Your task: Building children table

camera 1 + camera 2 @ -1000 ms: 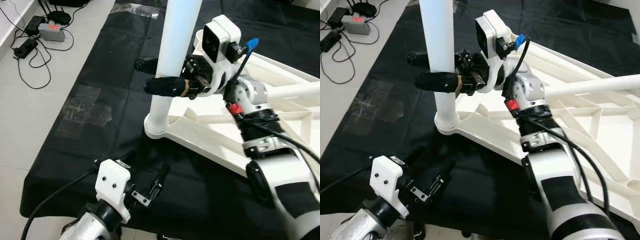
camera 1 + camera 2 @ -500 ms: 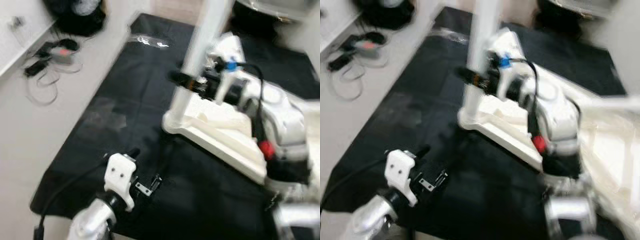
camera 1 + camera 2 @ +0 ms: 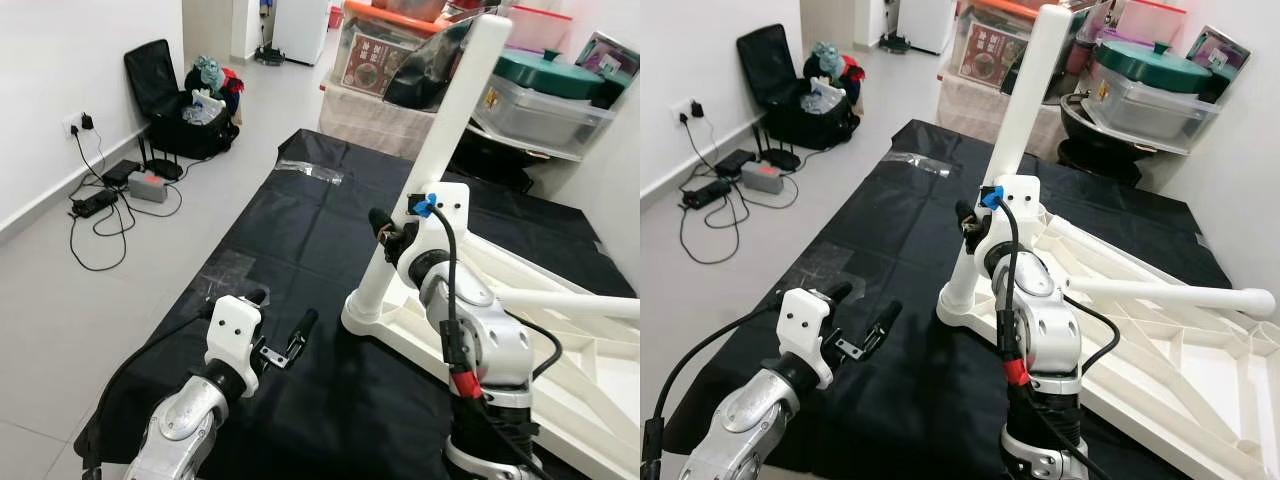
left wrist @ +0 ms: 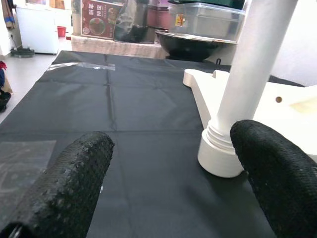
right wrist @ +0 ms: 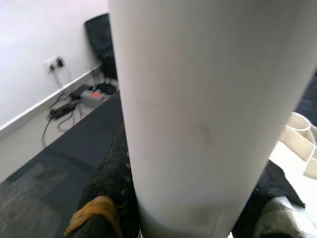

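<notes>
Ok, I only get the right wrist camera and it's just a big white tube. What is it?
Observer: A white table leg, standing at a corner of the upside-down white table top. The right gripper has its fingers around it.
Operator: Where's the other arm?
Observer: The left gripper hovers over the black cloth, fingers open, holding nothing.
Operator: Any more legs?
Observer: A second leg lies across the table top.

Both head eyes look down across the black mat (image 3: 300, 215), the left wrist camera sits low facing the table leg (image 4: 250, 79), and the right wrist camera looks at it from close up.
</notes>
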Controlling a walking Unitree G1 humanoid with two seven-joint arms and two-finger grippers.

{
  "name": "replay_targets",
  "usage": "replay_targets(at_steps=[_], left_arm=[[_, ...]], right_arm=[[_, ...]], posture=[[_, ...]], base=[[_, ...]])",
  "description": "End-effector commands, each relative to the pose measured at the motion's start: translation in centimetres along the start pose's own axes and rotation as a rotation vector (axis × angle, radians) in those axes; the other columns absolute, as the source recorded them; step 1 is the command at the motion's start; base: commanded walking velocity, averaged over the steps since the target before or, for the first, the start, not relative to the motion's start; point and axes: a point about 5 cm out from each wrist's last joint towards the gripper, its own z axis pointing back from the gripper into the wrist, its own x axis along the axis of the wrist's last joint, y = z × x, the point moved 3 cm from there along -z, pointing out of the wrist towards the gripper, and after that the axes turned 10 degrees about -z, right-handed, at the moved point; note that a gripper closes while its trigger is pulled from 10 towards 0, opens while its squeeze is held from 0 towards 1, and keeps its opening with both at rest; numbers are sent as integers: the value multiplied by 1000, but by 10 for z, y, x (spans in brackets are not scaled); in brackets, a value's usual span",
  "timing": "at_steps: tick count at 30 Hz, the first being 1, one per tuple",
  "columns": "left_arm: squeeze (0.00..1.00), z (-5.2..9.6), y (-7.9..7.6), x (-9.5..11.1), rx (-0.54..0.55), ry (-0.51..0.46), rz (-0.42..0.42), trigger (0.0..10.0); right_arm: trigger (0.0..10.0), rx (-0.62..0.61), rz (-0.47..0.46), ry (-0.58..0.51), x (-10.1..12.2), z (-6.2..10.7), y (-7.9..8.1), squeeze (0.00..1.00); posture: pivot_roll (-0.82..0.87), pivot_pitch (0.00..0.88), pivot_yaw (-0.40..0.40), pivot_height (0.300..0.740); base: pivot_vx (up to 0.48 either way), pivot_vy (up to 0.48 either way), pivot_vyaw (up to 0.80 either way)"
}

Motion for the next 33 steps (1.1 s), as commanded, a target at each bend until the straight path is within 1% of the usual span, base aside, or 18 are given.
replay_targets(at_steps=[1, 2, 3, 5, 6, 7, 8, 9, 10, 11, 12, 13, 15, 24, 30, 31, 32, 33], left_arm=[[0, -2, -3, 2, -11, -21, 13, 10000], [0, -1, -3, 2, -14, -24, 13, 10000], [0, 0, -4, 3, -18, -25, 14, 10000], [0, 0, -4, 3, -18, -25, 14, 10000], [0, 2, -5, 4, -22, -26, 16, 10000], [0, 6, -7, 7, -25, -29, 17, 10000], [0, 6, -7, 7, -25, -29, 17, 10000], [0, 11, -10, 10, -27, -33, 20, 10000], [0, 11, -10, 10, -27, -33, 20, 10000], [0, 16, -12, 15, -29, -39, 23, 10000], [0, 16, -12, 15, -29, -39, 23, 10000], [0, 22, -16, 19, -33, -43, 26, 10000], [0, 26, -19, 23, -39, -46, 30, 10000], [0, 38, -25, 33, -52, -47, 38, 10000], [0, 45, -29, 41, -59, -43, 42, 10000], [0, 48, -31, 44, -62, -40, 44, 10000], [0, 48, -31, 44, -62, -40, 44, 10000], [0, 50, -32, 46, -65, -35, 47, 10000]], right_arm=[[10000, 53, 22, 182, -32, 0, 4, 0], [10000, 148, 40, 176, -29, 0, 10, 0], [10000, 194, 33, 172, -25, -1, 8, 345], [10000, 194, 33, 172, -25, -1, 8, 345], [10000, 335, 44, 159, -18, 1, 14, 345], [10000, 556, 84, 139, -8, 13, 25, 1000], [10000, 556, 84, 139, -8, 13, 25, 1000], [10000, 699, 110, 116, 5, 21, 26, 1000], [10000, 699, 110, 116, 5, 21, 26, 1000], [10000, 873, 188, 130, 14, 34, 25, 1000], [10000, 873, 188, 130, 14, 34, 25, 1000], [10000, 997, 250, 156, 19, 46, 20, 1000], [10000, 1070, 273, 186, 27, 51, 12, 1000], [10000, 1188, 303, 204, 51, 48, -1, 1000], [10000, 1388, 293, 169, 72, 42, 15, 1000], [10000, 1475, 290, 148, 76, 40, 28, 427], [10000, 1475, 290, 148, 76, 40, 28, 427], [10000, 1554, 280, 120, 79, 38, 40, 0]], posture=[[-36, 12, -151, 740], [-34, 16, -150, 740], [-30, 26, -146, 740], [-30, 26, -146, 740], [-25, 43, -143, 740], [-18, 68, -142, 740], [-18, 68, -142, 740], [-6, 95, -141, 740], [-6, 95, -141, 740], [3, 120, -137, 740], [3, 120, -137, 740], [18, 146, -141, 740], [38, 169, -143, 740], [61, 227, -134, 740], [93, 260, -126, 740], [113, 274, -121, 740], [113, 274, -121, 740], [122, 279, -119, 740]], base=[[0, 0, 0], [0, 0, 0], [0, 0, 0], [0, 0, 0], [0, 0, 0], [0, 0, 0], [0, 0, 0], [0, 0, 0], [0, 0, 0], [0, 0, 0], [0, 0, 0], [0, 0, 0], [0, 0, 0], [0, 0, 0], [0, 0, 0], [0, 0, 0], [0, 0, 0], [0, 0, 0]])
